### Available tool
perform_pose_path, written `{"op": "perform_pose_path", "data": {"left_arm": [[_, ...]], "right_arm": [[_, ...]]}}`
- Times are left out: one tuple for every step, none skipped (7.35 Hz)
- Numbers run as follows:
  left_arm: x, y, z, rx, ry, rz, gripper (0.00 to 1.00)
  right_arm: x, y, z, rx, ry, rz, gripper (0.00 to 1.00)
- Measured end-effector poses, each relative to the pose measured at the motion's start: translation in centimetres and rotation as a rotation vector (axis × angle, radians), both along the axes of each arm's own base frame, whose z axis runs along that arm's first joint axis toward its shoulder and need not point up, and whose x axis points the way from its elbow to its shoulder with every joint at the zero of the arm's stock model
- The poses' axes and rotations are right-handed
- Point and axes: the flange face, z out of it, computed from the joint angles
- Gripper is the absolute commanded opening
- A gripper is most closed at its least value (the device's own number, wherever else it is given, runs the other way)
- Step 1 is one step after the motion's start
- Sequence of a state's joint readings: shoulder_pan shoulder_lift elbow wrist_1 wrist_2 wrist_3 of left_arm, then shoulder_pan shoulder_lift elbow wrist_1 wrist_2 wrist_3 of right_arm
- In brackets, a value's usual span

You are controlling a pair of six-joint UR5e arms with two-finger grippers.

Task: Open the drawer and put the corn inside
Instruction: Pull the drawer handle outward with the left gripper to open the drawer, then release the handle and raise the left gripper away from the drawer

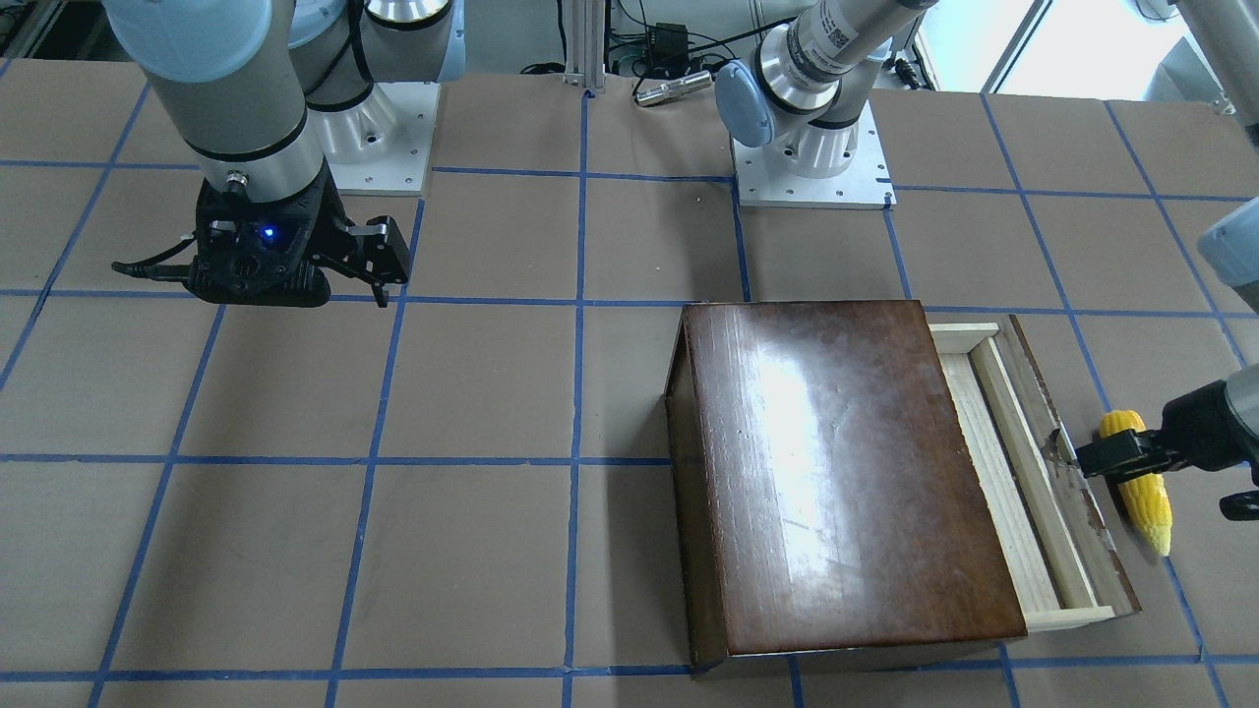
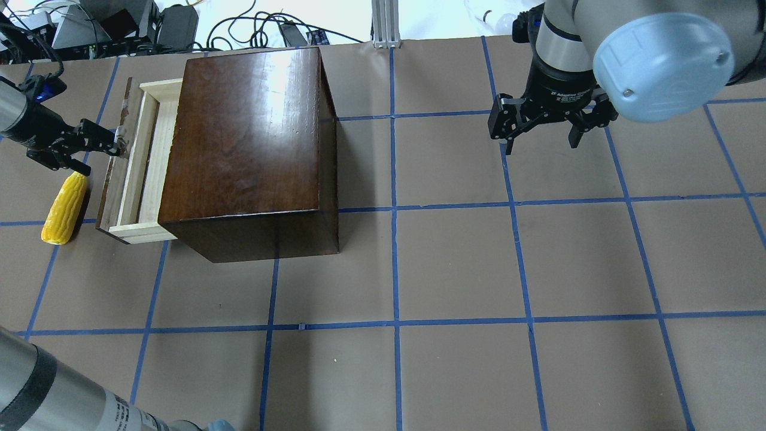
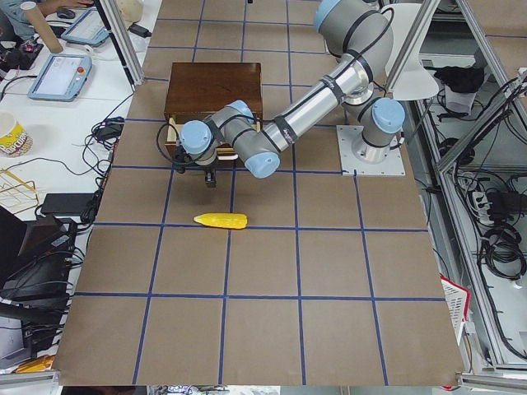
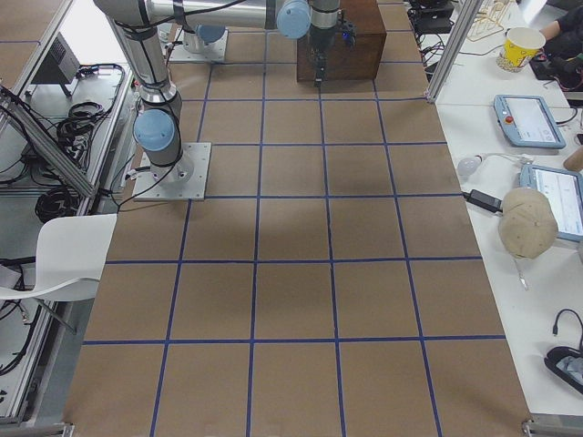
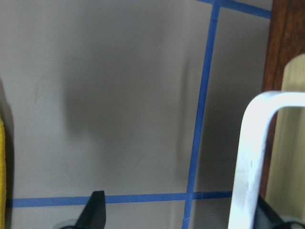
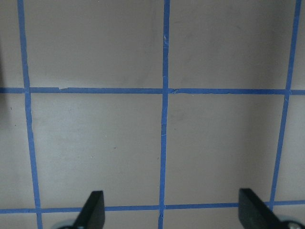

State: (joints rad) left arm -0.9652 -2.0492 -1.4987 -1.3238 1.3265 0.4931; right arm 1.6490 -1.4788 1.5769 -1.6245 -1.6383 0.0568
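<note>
The dark-brown wooden box (image 2: 245,137) stands on the table's left side. Its drawer (image 2: 140,161) of pale wood is pulled partly out to the left. My left gripper (image 2: 99,149) is open at the drawer's front panel. In the left wrist view the drawer's metal handle (image 5: 250,157) sits between the fingers, close against the right one. The yellow corn (image 2: 64,208) lies on the table beside the drawer front, just under and past my left gripper (image 1: 1107,457). My right gripper (image 2: 538,140) is open and empty, far to the right above bare table.
The table is brown with a blue tape grid. The arm bases (image 1: 811,167) stand along the robot's edge. Cables and equipment (image 2: 90,24) lie beyond the far edge behind the box.
</note>
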Motion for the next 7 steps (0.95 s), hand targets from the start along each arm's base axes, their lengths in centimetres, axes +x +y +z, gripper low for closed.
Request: {"op": "perform_pose_path", "data": {"left_arm": [[0.0, 0.0, 0.1, -0.001, 0.000, 0.001, 1.00], [0.1, 0.1, 0.2, -0.003, -0.001, 0.001, 1.00], [0.1, 0.1, 0.4, -0.004, -0.003, 0.001, 1.00], [0.0, 0.2, 0.6, -0.005, -0.003, 0.001, 1.00], [-0.1, 0.2, 0.8, -0.006, -0.004, 0.000, 1.00], [-0.2, 0.3, 1.2, -0.008, -0.006, 0.000, 1.00], [-0.4, 0.3, 1.9, -0.014, -0.011, -0.002, 1.00]], "right_arm": [[0.0, 0.0, 0.0, 0.000, 0.000, 0.000, 1.00], [0.0, 0.0, 0.0, 0.000, 0.000, 0.000, 1.00], [0.0, 0.0, 0.0, 0.000, 0.000, 0.000, 1.00], [0.0, 0.0, 0.0, -0.001, 0.000, 0.000, 1.00], [0.0, 0.0, 0.0, 0.000, 0.000, 0.000, 1.00], [0.0, 0.0, 0.0, 0.000, 0.000, 0.000, 1.00], [0.0, 0.0, 0.0, 0.000, 0.000, 0.000, 1.00]]}}
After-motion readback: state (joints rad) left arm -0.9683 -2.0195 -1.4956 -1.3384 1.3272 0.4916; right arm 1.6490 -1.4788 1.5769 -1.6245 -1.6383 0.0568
